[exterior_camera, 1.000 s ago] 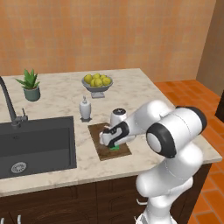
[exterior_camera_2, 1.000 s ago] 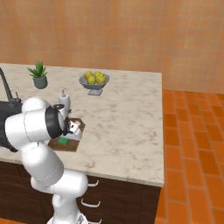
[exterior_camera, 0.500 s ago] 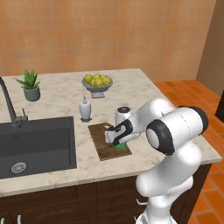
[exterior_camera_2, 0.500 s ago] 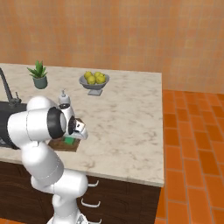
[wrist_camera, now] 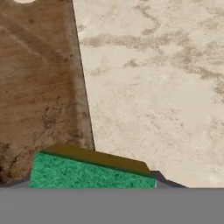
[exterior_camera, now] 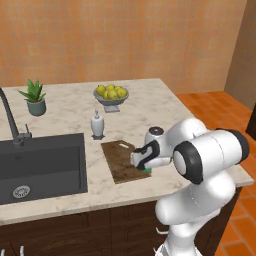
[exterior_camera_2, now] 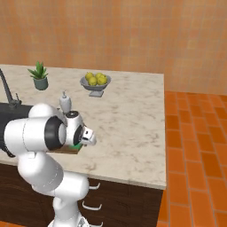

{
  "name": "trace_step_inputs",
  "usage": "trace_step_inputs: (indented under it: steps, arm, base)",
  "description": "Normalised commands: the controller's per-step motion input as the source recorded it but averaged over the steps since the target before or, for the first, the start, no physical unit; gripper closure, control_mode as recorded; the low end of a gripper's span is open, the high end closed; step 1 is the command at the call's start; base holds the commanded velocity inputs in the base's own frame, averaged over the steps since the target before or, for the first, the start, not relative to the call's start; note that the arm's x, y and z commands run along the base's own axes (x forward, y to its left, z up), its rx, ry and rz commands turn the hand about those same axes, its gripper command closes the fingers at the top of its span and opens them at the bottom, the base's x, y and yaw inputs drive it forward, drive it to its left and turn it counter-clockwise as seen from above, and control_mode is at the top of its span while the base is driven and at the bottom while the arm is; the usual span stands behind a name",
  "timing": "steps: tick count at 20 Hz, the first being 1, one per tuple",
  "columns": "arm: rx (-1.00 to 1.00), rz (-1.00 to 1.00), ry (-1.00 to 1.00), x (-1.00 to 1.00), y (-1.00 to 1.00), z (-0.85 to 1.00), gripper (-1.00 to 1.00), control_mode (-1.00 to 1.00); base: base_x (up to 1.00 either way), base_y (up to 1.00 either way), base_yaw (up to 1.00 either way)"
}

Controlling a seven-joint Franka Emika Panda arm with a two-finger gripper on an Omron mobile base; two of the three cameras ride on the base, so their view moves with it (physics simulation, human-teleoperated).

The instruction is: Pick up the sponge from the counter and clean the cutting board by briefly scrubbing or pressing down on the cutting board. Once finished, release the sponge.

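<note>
Here, low in the hand view, my gripper [exterior_camera: 143,165] pinches the sponge [wrist_camera: 89,172], which lies at the cutting board [wrist_camera: 39,87]'s right edge, overhanging the counter [wrist_camera: 153,78]. To scrub well, I would press flat and slide left onto the wood. Its long axis runs across the frame, green face up.

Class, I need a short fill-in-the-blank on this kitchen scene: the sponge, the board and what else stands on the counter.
1. The sponge has a ____ top.
2. The sponge lies at the edge of the dark brown ____, beside the counter.
3. The bowl on the counter holds yellow ____.
4. The small potted plant stands behind the black ____.

Missing words: green; cutting board; fruit; sink.
</note>
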Motion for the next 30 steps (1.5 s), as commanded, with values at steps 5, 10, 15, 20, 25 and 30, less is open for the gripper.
trace_step_inputs:
  steps: [5,10,15,20,25,30]
  arm:
    - [-0.02,0.17,-0.02,-0.27,-0.95,0.20,1.00,-1.00]
    - [0.00,0.19,0.00,0.00,-0.89,0.29,1.00,-1.00]
    - [-0.11,0.18,0.14,0.35,-0.40,-0.41,-1.00,-1.00]
    - [-0.12,0.04,-0.01,-0.03,-0.24,-0.22,-1.00,-1.00]
    - [0.05,0.00,-0.16,-0.65,-0.23,0.33,-1.00,-1.00]
    - [0.13,0.00,-0.15,-0.70,-0.01,0.88,-1.00,-1.00]
  base:
    - [0.00,0.00,0.00]
    - [0.00,0.00,0.00]
    - [0.00,0.00,0.00]
    - [0.00,0.00,0.00]
    - [0.00,0.00,0.00]
    - [0.00,0.00,0.00]
